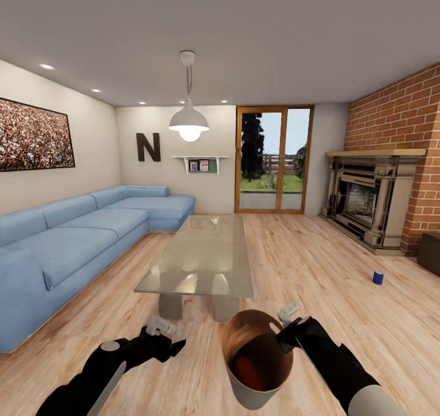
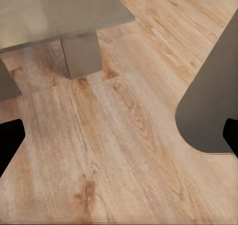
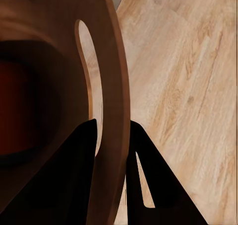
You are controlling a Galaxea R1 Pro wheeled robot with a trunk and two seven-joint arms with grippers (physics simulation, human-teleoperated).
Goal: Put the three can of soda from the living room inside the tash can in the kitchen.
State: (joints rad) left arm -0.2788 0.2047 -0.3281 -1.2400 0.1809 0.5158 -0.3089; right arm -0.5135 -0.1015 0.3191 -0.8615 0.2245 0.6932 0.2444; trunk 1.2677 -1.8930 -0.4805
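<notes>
Right gripper clamps the bin rim in the living room.
Its fingers pinch the rim, one inside, one outside. Something orange lies inside the bin. Left gripper hangs released, empty. Blue can stands on the floor, well beyond the right fingers.

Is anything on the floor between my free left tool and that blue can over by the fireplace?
No: the trash can held by the right tool hangs above the floor between the left tool and the blue can. Beyond it is bare wood floor.

Head camera overlooks the room; wrist cameras hover near floor.
</notes>
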